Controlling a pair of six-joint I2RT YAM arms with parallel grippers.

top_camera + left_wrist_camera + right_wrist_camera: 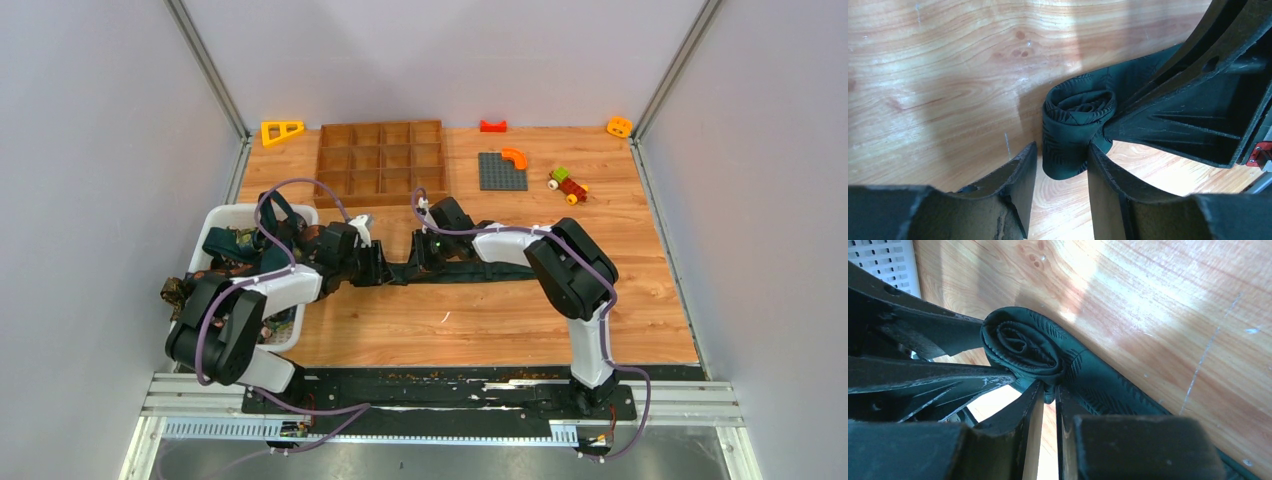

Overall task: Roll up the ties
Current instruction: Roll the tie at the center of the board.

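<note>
Wood-grain worktop (480, 320) below, my right end effector (1049, 390) pinches the dark green tie roll (1023, 347) while my left end effector (1062, 150) straddles it half-spread (closing off-centre could unravel it).

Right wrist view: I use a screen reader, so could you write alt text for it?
A dark green leaf-patterned tie, partly rolled into a coil, lies on a wooden table. The right gripper pinches the coil's lower edge, while the left gripper flanks it with fingers apart.
</note>
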